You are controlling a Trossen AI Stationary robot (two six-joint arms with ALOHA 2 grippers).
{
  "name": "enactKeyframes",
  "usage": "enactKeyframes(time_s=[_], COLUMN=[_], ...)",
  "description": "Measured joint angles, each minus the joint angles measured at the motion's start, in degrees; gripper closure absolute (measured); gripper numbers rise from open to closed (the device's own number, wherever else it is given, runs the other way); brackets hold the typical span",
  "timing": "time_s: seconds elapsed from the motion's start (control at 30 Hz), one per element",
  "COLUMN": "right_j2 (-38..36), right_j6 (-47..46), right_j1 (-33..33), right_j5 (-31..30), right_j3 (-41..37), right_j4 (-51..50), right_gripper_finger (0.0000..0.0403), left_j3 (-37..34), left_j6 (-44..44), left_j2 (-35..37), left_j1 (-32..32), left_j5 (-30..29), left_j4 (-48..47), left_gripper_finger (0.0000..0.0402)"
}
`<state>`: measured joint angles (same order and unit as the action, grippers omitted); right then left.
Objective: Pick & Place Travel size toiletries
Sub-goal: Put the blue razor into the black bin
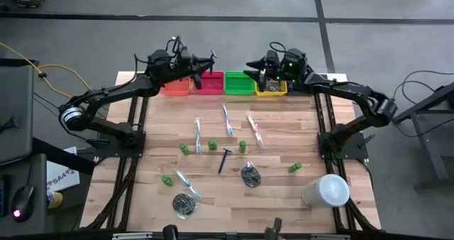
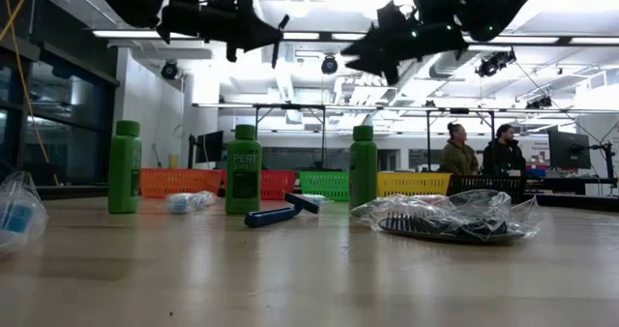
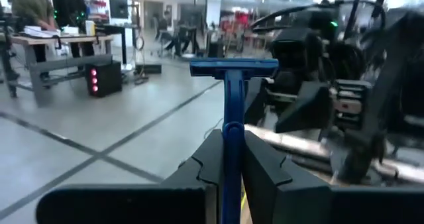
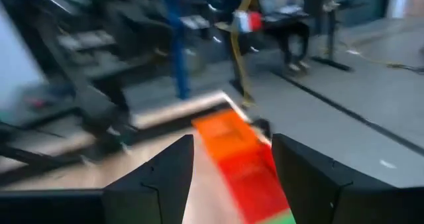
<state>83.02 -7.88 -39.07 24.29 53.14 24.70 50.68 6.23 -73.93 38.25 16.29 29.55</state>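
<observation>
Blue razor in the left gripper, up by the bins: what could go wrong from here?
1. The slim blue razor is pinched around the middle of its handle by the left gripper; it may tilt or slip.
2. The right gripper, open, hangs close over the same bin row; the arms could clash.

Your desk (image 1: 284, 197) is pale wooden planking with a visible grain, and from the low camera it shows a soft sheen. The green bottles (image 2: 243, 169) look like smooth plastic with a dull gloss. The blue razor (image 3: 232, 118) held in your left end effector (image 3: 228, 168) is glossy moulded plastic; that end effector's fingers (image 3: 265, 174) are matt black. The comb (image 2: 440, 225) at the desk's 6 o'clock sits in crinkled, shiny clear wrap. At 12 o'clock the bins (image 1: 239, 83) are coloured plastic with a latticed wall. The white cylinder (image 1: 328, 191) at 4 o'clock looks smooth and matt. The floor (image 1: 397, 27) is grey and smooth.
</observation>
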Motion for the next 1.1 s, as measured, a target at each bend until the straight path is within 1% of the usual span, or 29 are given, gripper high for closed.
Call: enactKeyframes(time_s=[0.07,0.13,0.27,0.37,0.5,0.6,0.77,0.87,1.1], right_j2=[1.2,3.0,6.2,8.3,12.1,14.9,17.5,17.9,18.1], right_j6=[-4.4,-7.3,-8.4,-8.6,-8.6,-8.8,-8.5,-8.3,-5.4], right_j1=[0.8,1.2,1.9,2.5,3.3,4.2,5.8,6.7,8.1], right_j5=[2.9,6.6,7.9,10.1,10.1,10.4,11.4,12.4,10.2], right_j3=[1.2,2.9,7.0,10.9,15.4,18.1,21.7,22.7,22.8], right_j4=[2.0,1.8,1.5,1.2,-1.4,-1.7,-1.7,-2.6,-2.7], right_gripper_finger=[0.0204,0.0204,0.0204,0.0204,0.0204,0.0204,0.0204,0.0204,0.0209], left_j3=[0.0,0.0,0.0,0.0,0.0,0.0,0.0,0.0,0.0], left_j6=[1.7,3.5,6.4,7.6,7.6,7.6,7.6,7.6,8.7], left_j2=[-1.0,-2.1,-4.1,-4.7,-4.8,-4.8,-4.8,-4.8,-4.8], left_j1=[0.0,0.0,0.0,-0.1,-0.8,-1.3,-1.6,-2.0,-2.4], left_j5=[1.2,2.9,6.2,7.0,7.6,7.7,8.9,8.9,10.4], left_j4=[3.3,5.9,11.7,13.0,14.2,14.0,13.9,14.0,14.0], left_gripper_finger=[0.0373,0.0373,0.0373,0.0373,0.0373,0.0373,0.0373,0.0373,0.0373])
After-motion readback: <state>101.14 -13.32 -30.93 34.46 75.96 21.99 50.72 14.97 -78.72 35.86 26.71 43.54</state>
